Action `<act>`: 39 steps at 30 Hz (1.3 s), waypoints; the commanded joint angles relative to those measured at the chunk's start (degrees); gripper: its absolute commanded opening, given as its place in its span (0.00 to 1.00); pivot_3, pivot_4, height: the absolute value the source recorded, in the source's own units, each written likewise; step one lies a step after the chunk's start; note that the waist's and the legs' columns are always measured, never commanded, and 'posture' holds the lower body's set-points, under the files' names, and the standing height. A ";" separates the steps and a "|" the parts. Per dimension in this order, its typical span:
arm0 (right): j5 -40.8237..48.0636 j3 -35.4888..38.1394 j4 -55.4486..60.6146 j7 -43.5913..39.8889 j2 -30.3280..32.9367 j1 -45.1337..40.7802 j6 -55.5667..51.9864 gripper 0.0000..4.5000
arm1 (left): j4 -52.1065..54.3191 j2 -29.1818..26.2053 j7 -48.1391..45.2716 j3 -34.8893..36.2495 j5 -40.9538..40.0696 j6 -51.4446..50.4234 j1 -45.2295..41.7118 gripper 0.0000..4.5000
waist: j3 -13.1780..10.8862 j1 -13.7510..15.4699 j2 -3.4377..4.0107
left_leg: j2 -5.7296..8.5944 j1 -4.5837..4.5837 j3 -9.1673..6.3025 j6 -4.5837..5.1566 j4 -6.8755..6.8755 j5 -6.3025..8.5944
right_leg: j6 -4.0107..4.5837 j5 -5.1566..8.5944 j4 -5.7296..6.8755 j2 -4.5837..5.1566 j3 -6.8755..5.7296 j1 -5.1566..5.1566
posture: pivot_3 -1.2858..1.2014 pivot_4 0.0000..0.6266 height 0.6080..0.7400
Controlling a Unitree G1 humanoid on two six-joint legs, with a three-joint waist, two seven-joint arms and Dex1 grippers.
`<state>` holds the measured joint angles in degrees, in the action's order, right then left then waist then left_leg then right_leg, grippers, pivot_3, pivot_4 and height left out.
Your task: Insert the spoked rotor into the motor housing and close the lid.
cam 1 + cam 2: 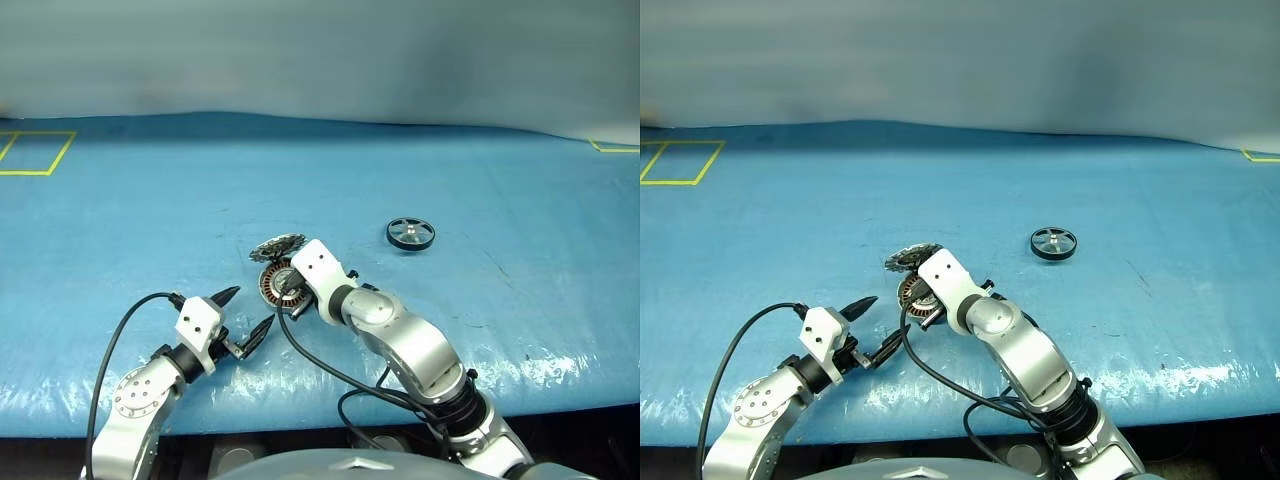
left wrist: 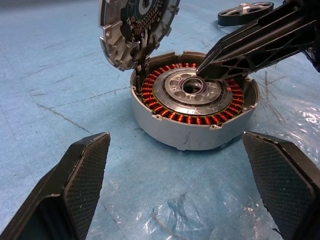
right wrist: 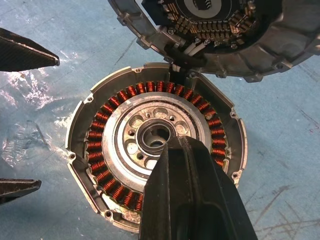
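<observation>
I'm early in the job: the spoked rotor (image 1: 411, 235) sits right of centre on the blue table (image 1: 150, 230), well apart from the motor housing (image 2: 195, 102) at centre, which holds only copper windings. The lid (image 2: 137, 27) leans open, seemingly hinged. My right gripper (image 2: 202, 71), clenched and empty, hovers at the hub; left gripper (image 1: 250, 314) spread wide

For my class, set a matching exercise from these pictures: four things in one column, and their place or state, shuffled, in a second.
Things:
1. spoked rotor
2. lid
3. left gripper
4. right gripper

States:
A. shut, tip over the motor housing's silver centre
B. propped open at the housing's far edge
C. lying alone on the blue table, away from the housing
D. jaws wide open

Pairs: 1-C, 2-B, 3-D, 4-A
</observation>
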<state>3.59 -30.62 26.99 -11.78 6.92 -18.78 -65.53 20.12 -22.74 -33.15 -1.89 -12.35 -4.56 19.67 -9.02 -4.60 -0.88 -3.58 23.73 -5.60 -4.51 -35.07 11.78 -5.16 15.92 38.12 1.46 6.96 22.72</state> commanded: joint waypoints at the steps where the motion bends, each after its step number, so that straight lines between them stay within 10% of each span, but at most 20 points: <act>1: 0.71 -0.98 2.09 -0.97 -0.68 -0.37 2.64 0.00 | 0.90 -0.26 -0.28 0.10 -0.21 0.72 0.13 1.00 | 0.00 -0.01 0.00 | 0.00 0.00 0.00 0.00 0.00 0.00 | 0.00 0.00 0.00 0.00 0.00 0.00 | 0.52 0.24 1.00; 39: -2.81 -0.89 -1.03 0.59 0.21 -0.01 5.07 0.00 | 1.21 -0.24 -0.13 0.19 -0.26 0.24 0.53 1.00 | -0.01 0.38 0.01 | 0.00 0.03 0.00 0.00 -0.03 0.00 | 0.00 0.00 -0.01 0.00 0.00 0.01 | 0.52 0.24 1.00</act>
<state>1.33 -32.78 25.09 -12.01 7.70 -18.81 -61.38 20.12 -22.85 -33.31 -1.78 -12.37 -4.61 20.13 -9.04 -4.22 -0.87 -3.57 23.76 -5.60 -4.51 -35.10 11.78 -5.16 15.92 38.11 1.46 6.96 22.73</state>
